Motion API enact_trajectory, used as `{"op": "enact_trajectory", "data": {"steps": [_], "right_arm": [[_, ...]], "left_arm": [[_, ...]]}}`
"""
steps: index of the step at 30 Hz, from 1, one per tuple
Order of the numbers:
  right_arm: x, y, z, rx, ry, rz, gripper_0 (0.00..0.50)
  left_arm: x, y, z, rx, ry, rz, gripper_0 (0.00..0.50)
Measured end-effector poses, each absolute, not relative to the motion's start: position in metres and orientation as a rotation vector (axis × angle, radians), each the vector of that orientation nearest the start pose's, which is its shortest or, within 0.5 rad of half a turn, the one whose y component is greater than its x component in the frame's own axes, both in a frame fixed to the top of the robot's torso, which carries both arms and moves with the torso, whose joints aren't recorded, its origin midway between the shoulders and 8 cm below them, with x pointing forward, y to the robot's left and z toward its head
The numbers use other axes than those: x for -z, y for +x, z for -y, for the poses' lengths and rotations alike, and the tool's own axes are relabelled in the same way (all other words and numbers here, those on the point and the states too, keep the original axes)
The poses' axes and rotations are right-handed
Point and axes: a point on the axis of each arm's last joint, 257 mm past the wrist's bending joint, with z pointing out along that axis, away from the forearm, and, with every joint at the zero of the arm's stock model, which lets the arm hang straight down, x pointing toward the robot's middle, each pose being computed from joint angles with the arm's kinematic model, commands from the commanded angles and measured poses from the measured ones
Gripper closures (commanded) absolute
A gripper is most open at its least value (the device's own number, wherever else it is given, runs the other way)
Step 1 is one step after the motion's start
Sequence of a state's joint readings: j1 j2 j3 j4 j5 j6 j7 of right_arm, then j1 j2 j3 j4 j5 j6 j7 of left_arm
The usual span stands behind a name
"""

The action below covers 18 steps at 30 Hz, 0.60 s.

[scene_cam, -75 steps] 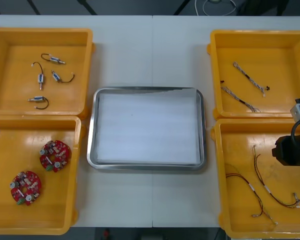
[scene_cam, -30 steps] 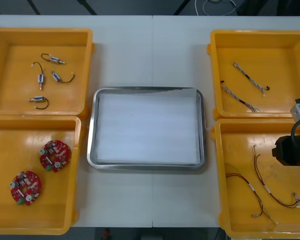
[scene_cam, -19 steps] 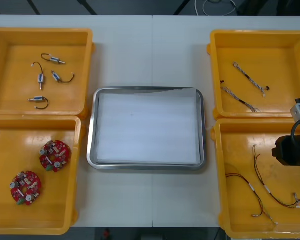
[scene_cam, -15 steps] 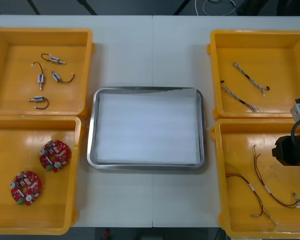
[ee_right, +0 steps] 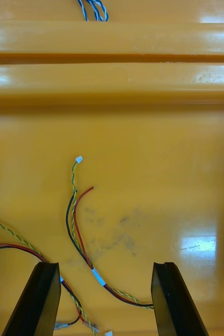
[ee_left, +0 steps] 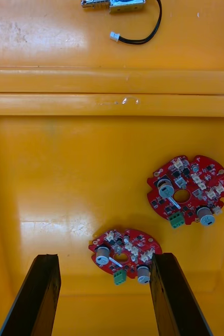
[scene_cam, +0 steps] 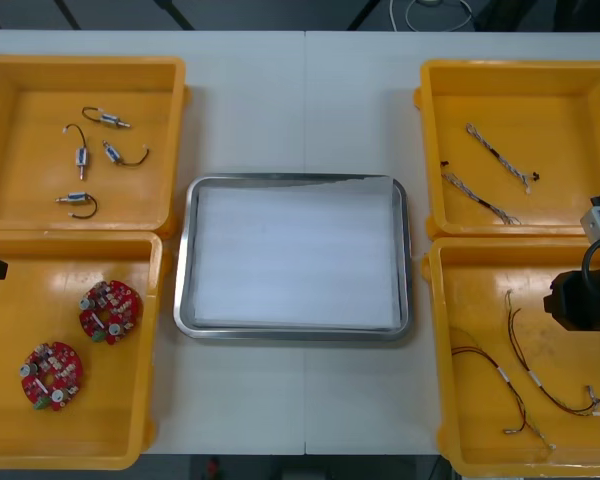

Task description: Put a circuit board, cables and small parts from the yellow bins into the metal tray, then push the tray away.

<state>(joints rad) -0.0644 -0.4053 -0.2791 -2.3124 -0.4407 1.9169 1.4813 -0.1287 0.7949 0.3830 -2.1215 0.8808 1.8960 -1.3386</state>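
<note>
Fingers (ee_left: 38, 294) spread, both arms: left gripper (ee_left: 105, 257) over circuit boards (ee_left: 188, 189), right gripper (ee_right: 105, 265) over seemingly red-and-yellow cables (ee_right: 76, 231).

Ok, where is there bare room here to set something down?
The metal tray is bare inside. So is the table beyond it, between the far bins, and the strip before it. Crowded: the near right bin, cables under the open right pincer; boards under the open left pincer.

Bright, even overhead light; glare on yellow bin (ee_right: 143, 131) floor beside right gripper (ee_right: 105, 265) jaws; metal tray (scene_cam: 185, 260) rim gleams.
</note>
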Motion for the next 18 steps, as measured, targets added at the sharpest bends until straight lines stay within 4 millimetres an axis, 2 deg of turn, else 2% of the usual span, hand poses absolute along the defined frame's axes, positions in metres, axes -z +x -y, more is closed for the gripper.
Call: {"op": "enact_trajectory", "data": {"steps": [9,14,18], "right_arm": [[0.222,0.358,0.327,0.005,-0.011,-2.648,0.000],[0.228,0.346,0.327,0.007,-0.015,-2.662,0.000],[0.237,0.330,0.330,0.013,-0.017,-2.691,0.000]], "left_arm": [[0.169,0.368,-0.400,0.005,-0.055,-2.698,0.000],[0.171,0.377,-0.399,0.028,-0.063,-2.646,0.000],[0.180,0.376,-0.402,0.042,-0.078,-2.634,0.000]]}}
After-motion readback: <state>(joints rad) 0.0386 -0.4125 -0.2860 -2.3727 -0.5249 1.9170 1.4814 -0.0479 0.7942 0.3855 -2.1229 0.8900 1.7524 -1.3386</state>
